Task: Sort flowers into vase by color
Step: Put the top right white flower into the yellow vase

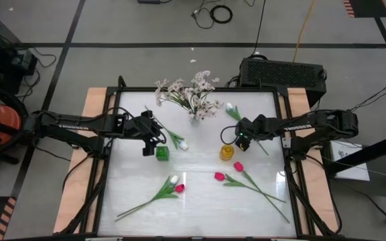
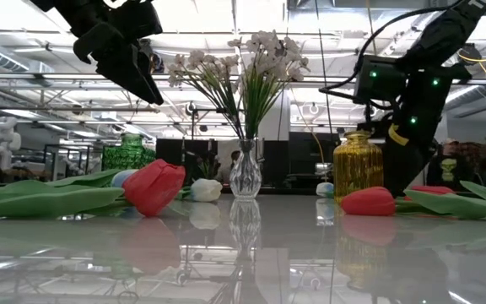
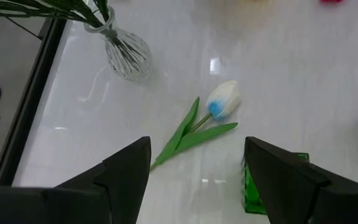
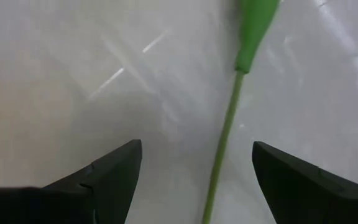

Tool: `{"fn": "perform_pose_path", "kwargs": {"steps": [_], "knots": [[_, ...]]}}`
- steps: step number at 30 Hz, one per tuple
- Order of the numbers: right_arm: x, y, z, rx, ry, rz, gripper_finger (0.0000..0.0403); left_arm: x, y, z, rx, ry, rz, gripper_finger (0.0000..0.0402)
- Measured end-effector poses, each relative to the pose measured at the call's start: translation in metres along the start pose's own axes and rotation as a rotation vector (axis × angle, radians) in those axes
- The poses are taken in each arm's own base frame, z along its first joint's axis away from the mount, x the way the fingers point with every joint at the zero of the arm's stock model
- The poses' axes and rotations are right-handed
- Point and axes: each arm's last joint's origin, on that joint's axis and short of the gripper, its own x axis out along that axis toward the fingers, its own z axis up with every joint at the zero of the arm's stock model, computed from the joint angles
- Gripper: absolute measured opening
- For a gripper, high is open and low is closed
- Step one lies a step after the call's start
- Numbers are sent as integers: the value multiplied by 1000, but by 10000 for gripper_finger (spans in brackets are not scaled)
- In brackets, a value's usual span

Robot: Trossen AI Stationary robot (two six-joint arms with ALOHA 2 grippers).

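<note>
My left gripper (image 1: 149, 146) (image 3: 196, 146) hovers open above a white tulip (image 3: 224, 99) (image 1: 181, 143) that lies flat on the table beside a small green vase (image 1: 162, 153). My right gripper (image 1: 242, 141) (image 4: 197, 146) is open too, its fingers on either side of the green stem (image 4: 225, 137) of another white tulip (image 1: 230, 107) without touching it. A clear glass vase (image 1: 194, 118) (image 2: 245, 173) holds the bushy pale sprays (image 1: 189, 90). A gold vase (image 1: 227, 152) (image 2: 358, 165) stands empty near my right gripper.
Toward the near edge lie two magenta tulips (image 1: 238, 166) (image 1: 219, 177) with long stems, and a white tulip (image 1: 173, 179) with a magenta one (image 1: 179, 189). A black box (image 1: 283, 72) sits beyond the far right corner. Wooden strips (image 1: 92, 107) border the white tabletop.
</note>
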Motion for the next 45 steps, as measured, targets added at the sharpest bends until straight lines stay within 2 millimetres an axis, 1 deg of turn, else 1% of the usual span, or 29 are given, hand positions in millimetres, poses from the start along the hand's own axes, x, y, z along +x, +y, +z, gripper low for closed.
{"fn": "perform_pose_path", "kwargs": {"steps": [3,7,12,14,16,21,27,32,37,41,45], "knots": [[-6,2,4,14,35,37,298,0,0,0,1,0,1,267],[-18,6,12,28,45,43,298,0,0,0,17,0,3,267],[-45,17,15,51,129,145,298,0,0,0,17,0,3,267],[-57,23,11,43,132,156,298,0,0,0,16,0,3,267],[-68,30,3,24,127,173,298,0,0,0,16,0,3,267],[-85,39,-17,12,106,155,298,0,0,0,-10,0,3,267],[-93,43,-32,42,149,152,298,0,0,0,-11,-1,3,267],[-101,53,-46,85,154,173,298,0,0,0,-10,-1,3,267],[-108,60,-59,85,155,191,298,0,0,1,-13,-13,4,267],[-110,63,-63,87,155,197,298,0,0,2,-16,-25,4,267],[-109,64,-64,113,159,189,298,0,0,2,-30,-25,2,267]]}}
